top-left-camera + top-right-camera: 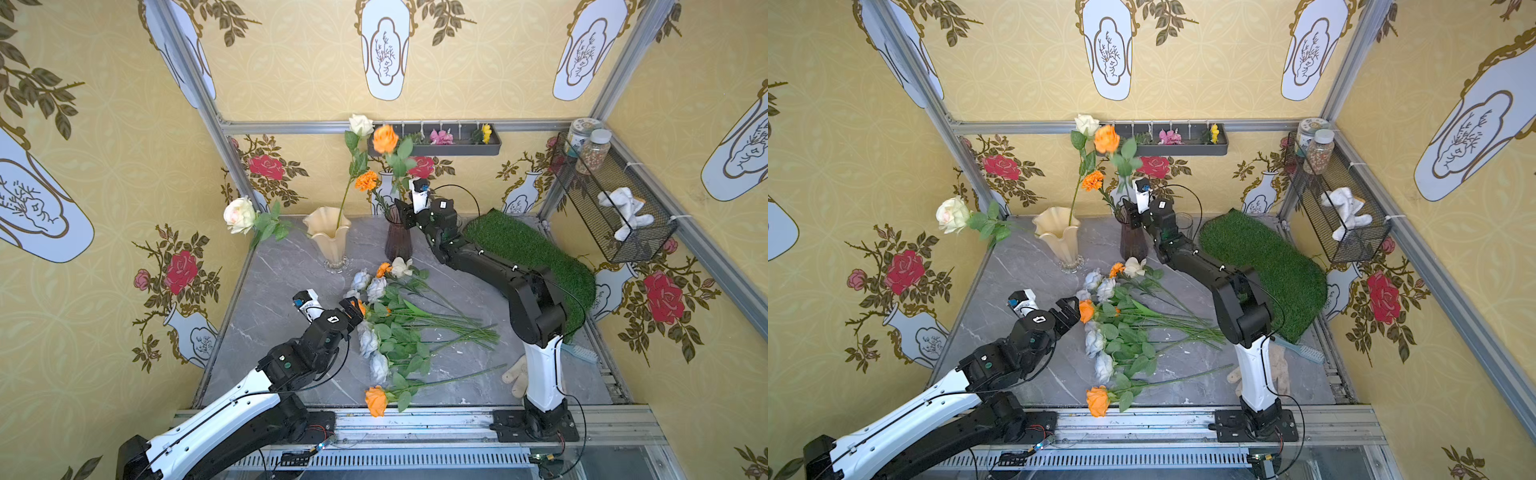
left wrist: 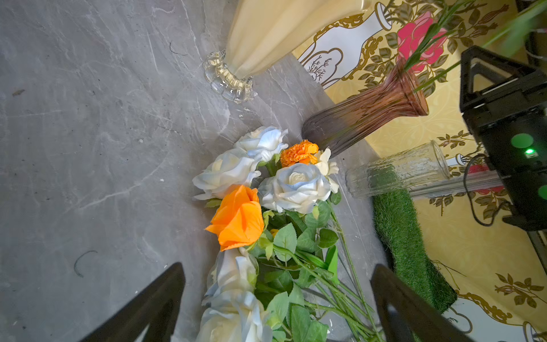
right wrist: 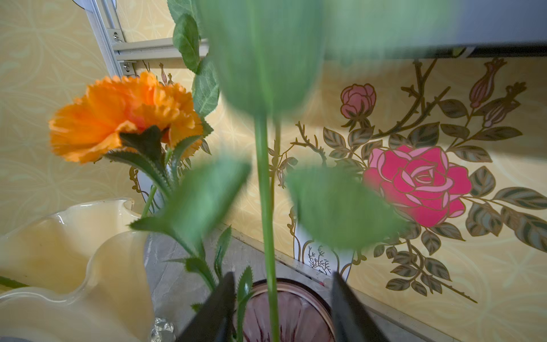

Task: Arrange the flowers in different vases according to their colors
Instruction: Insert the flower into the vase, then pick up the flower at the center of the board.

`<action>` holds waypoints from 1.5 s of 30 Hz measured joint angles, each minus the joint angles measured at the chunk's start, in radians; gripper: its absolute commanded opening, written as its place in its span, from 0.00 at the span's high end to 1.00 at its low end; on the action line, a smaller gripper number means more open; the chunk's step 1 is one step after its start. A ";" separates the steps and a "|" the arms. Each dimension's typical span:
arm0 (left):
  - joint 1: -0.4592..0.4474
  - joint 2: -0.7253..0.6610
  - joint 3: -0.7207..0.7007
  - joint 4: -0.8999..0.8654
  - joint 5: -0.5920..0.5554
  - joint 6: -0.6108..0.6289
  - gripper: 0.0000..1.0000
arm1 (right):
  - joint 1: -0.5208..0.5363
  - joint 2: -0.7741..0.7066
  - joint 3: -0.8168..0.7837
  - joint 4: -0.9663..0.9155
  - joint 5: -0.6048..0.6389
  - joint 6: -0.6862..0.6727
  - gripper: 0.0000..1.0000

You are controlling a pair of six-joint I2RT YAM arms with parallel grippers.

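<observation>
A cream-yellow ruffled vase (image 1: 328, 239) holds two cream-white roses, one upright (image 1: 360, 124) and one leaning far left (image 1: 240, 215). The dark purple vase (image 1: 398, 243) holds an orange rose (image 1: 385, 138) and an orange marigold (image 1: 366, 180). My right gripper (image 3: 282, 277) is open just above the purple vase's mouth (image 3: 296, 311). The rose's stem (image 3: 263, 177) stands free between its jaws. Loose flowers (image 1: 395, 324) lie piled mid-table, with my left gripper (image 2: 277, 268) open over their pale blue-white heads. One orange rose (image 1: 376, 401) lies at the front edge. The clear glass vase (image 2: 399, 171) stands behind the pile.
A green grass mat (image 1: 532, 257) covers the back right of the table, under the right arm. A wire basket (image 1: 615, 208) with jars and a cloth hangs on the right wall. A dark wall tray (image 1: 434, 143) holds tiny sprigs. A brush (image 1: 579, 353) and a glove (image 1: 515, 374) lie by the right arm's base.
</observation>
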 measured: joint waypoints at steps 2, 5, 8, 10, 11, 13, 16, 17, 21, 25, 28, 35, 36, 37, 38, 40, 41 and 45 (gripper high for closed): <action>0.002 0.001 0.000 0.003 0.000 0.000 0.00 | 0.000 -0.019 -0.013 -0.011 0.005 0.000 0.23; 0.002 0.003 0.000 0.005 0.003 0.001 0.00 | 0.001 -0.071 -0.036 -0.015 0.008 0.000 0.23; 0.002 -0.004 0.000 0.009 0.004 0.001 0.00 | 0.002 -0.148 -0.088 -0.017 0.012 0.000 0.22; 0.002 -0.012 -0.003 0.012 0.005 0.001 0.00 | 0.003 -0.201 -0.123 -0.040 0.015 0.003 0.22; 0.002 -0.016 -0.006 0.016 0.006 0.001 0.00 | 0.005 -0.233 -0.141 -0.056 0.022 0.005 0.21; 0.002 -0.024 -0.010 0.018 0.009 0.002 0.00 | 0.011 -0.299 -0.174 -0.094 0.033 0.024 0.21; 0.002 -0.033 -0.015 0.023 0.013 0.004 0.00 | 0.018 -0.407 -0.218 -0.169 0.035 0.052 0.21; 0.002 -0.036 -0.016 0.024 0.015 0.004 0.00 | 0.019 -0.447 -0.234 -0.203 0.034 0.063 0.21; 0.001 -0.055 -0.026 0.025 0.021 0.004 0.00 | 0.017 -0.589 -0.278 -0.402 0.031 0.128 0.24; 0.001 -0.084 -0.043 0.027 0.027 0.004 0.00 | 0.013 -0.703 -0.308 -0.670 0.004 0.188 0.24; 0.001 -0.109 -0.058 0.029 0.036 0.003 0.00 | 0.015 -0.765 -0.324 -0.889 -0.047 0.218 0.26; 0.001 -0.137 -0.078 0.035 0.042 -0.013 0.00 | 0.068 -0.798 -0.363 -1.249 -0.126 0.241 0.30; 0.001 -0.137 -0.078 0.037 0.045 -0.013 0.00 | 0.092 -0.792 -0.370 -1.275 -0.124 0.238 0.31; 0.001 -0.137 -0.078 0.035 0.045 -0.015 0.00 | 0.127 -0.779 -0.377 -1.300 -0.118 0.231 0.32; 0.001 -0.142 -0.077 0.030 0.049 -0.016 0.00 | 0.163 -0.761 -0.383 -1.315 -0.114 0.224 0.34; -0.001 -0.159 -0.072 0.011 0.060 -0.030 0.00 | 0.225 -0.721 -0.397 -1.332 -0.092 0.203 0.39; -0.002 -0.176 -0.069 0.003 0.063 -0.029 0.00 | 0.251 -0.698 -0.406 -1.339 -0.086 0.199 0.40; -0.003 -0.239 -0.087 0.002 0.060 -0.048 0.00 | 0.350 -0.646 -0.429 -1.348 -0.024 0.175 0.40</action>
